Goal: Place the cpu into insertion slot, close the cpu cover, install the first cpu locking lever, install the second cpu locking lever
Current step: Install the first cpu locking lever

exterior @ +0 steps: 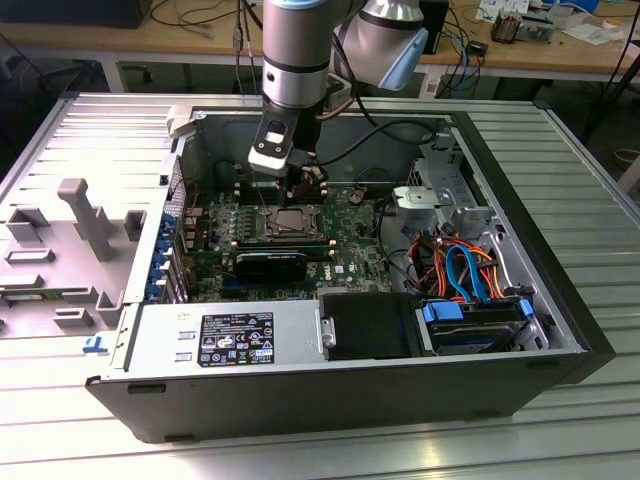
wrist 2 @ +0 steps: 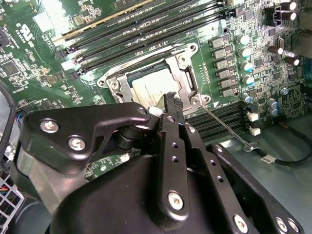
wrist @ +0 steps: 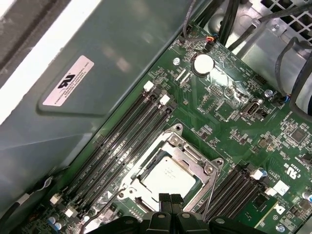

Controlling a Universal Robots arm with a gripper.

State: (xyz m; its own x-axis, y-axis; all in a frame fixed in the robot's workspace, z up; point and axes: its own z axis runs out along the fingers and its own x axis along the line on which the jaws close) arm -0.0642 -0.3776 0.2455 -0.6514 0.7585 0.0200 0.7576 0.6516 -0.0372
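cpu (wrist: 168,179) under cpu cover (wrist: 197,163), closed tool (wrist: 170,199) above

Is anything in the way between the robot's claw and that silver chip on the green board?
Nothing visible does. The gripper hangs close above one edge of the cpu cover, its fingertips together. The cover lies down around the cpu, but its open middle leaves the chip's top bare.
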